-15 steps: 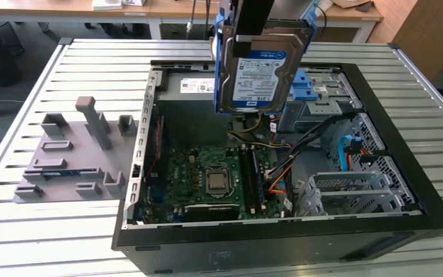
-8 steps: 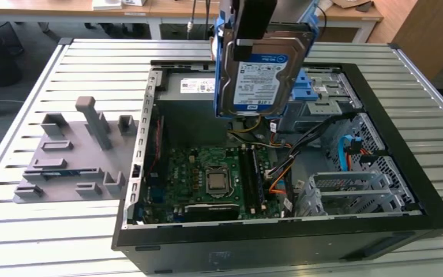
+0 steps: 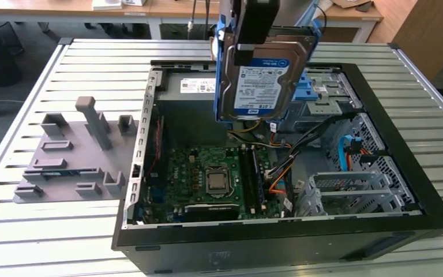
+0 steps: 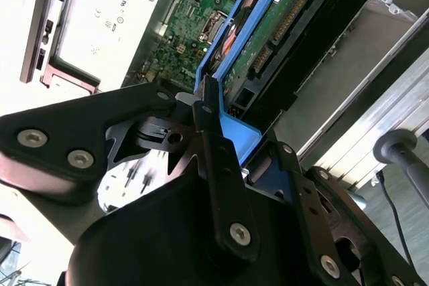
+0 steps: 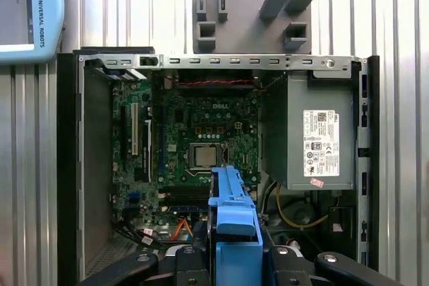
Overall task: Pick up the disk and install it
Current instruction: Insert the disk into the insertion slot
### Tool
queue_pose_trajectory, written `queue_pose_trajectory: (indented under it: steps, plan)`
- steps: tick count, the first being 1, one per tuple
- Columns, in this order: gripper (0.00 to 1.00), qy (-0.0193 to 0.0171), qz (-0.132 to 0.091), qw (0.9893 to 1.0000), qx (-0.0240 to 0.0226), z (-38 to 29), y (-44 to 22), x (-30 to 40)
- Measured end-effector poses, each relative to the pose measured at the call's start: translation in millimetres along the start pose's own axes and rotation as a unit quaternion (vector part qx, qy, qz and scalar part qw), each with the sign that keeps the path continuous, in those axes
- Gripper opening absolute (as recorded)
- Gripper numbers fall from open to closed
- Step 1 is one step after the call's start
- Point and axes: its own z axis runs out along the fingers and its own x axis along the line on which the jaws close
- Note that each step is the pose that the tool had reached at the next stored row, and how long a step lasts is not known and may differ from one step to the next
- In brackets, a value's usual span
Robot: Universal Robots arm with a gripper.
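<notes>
One end effector [image 3: 249, 51], top cropped, clamped on the disk [image 3: 264, 86], above computer case [image 3: 283, 234]

silver-grey metal disk [image 3: 264, 78], glossy blue plastic bracket [image 5: 234, 232], matt black claw [image 4: 238, 135], ribbed pale metal table [image 3: 52, 234]

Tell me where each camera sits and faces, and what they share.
Exterior view: raised, apart from the robot, looking down on the open computer case; the gripper holds the disk above it.
First wrist view: behind the gripper, facing straight down into the case at the motherboard; gripper links show.
Second wrist view: close behind the fingers, looking along the disk.
All share the disk.
</notes>
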Motion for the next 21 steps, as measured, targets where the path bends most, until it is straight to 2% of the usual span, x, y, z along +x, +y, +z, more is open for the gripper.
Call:
queue_pose_trajectory:
  steps: [6, 14, 21]
  plan:
    - [0.36, 0.0011, 0.0, 1.0, 0.0, -0.2, -0.2, 7.1]
    - [0.36, 0.0048, 0.0, 1.0, 0.0001, -0.4, -0.6, 19.6]
    - [0.36, 0.0053, 0.0, 1.0, 0.0002, -0.4, -0.6, 20.6]
